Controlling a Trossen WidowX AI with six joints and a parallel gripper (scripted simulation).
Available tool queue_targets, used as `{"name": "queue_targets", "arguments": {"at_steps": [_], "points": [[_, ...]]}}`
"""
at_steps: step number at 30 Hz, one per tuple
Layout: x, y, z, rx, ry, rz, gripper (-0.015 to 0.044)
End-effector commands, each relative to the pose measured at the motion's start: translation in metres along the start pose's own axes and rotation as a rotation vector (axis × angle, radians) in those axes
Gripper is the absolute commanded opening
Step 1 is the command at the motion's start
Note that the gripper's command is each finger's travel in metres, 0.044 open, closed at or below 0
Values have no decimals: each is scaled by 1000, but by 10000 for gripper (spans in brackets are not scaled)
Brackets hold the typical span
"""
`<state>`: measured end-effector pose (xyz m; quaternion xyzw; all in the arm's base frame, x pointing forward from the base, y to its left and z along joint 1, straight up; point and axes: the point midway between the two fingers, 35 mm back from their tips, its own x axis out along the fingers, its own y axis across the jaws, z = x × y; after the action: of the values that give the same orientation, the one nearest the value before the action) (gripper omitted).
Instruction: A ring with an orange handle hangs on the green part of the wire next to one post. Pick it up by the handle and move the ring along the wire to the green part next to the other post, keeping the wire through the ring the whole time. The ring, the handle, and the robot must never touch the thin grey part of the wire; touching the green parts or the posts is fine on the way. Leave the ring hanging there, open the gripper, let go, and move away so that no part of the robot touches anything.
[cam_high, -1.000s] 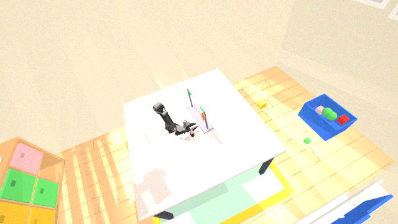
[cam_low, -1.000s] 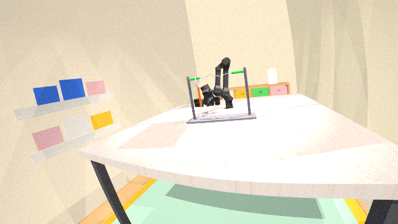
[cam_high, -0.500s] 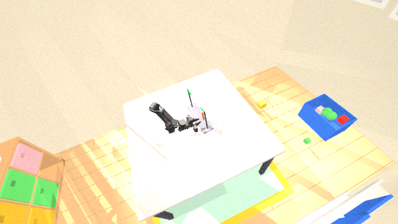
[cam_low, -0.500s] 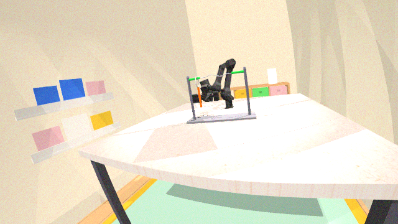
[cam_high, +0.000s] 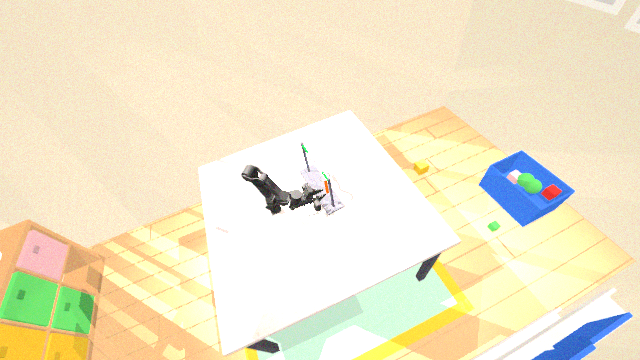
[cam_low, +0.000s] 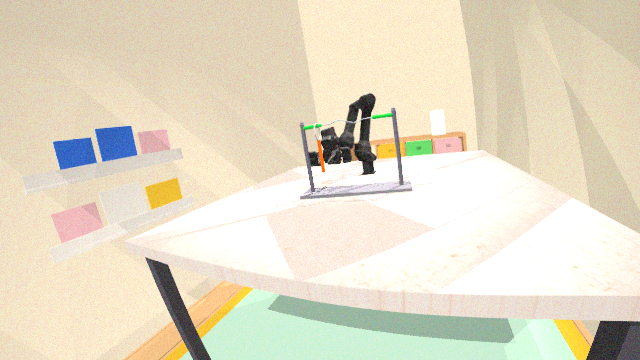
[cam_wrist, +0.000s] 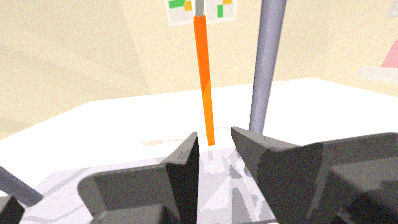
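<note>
Fingertips of my end effector (cam_wrist: 216, 142) stand partly parted with nothing between them; the lower tip of the orange handle (cam_wrist: 205, 75) hangs just beyond the gap, centred. I judge this to be the approach before the grasp. Beside the handle stands the near post (cam_wrist: 264, 65), close to my right finger, so I should ease straight forward and rise a little to take the handle higher up, keeping off the post. Above the handle, the ring hangs on the green part (cam_low: 313, 126) at the post's top. Past that, the thin grey wire (cam_low: 350, 120) runs to the other post (cam_low: 396, 145), and closing squarely should keep the ring from tilting toward it.
</note>
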<state>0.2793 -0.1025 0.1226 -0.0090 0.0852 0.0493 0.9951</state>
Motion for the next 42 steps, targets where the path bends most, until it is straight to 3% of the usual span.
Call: {"name": "queue_targets", "arguments": {"at_steps": [1, 42], "points": [[6, -1, 3, -2, -4, -1, 160], [59, 2, 1, -1, -11, -1, 160]]}}
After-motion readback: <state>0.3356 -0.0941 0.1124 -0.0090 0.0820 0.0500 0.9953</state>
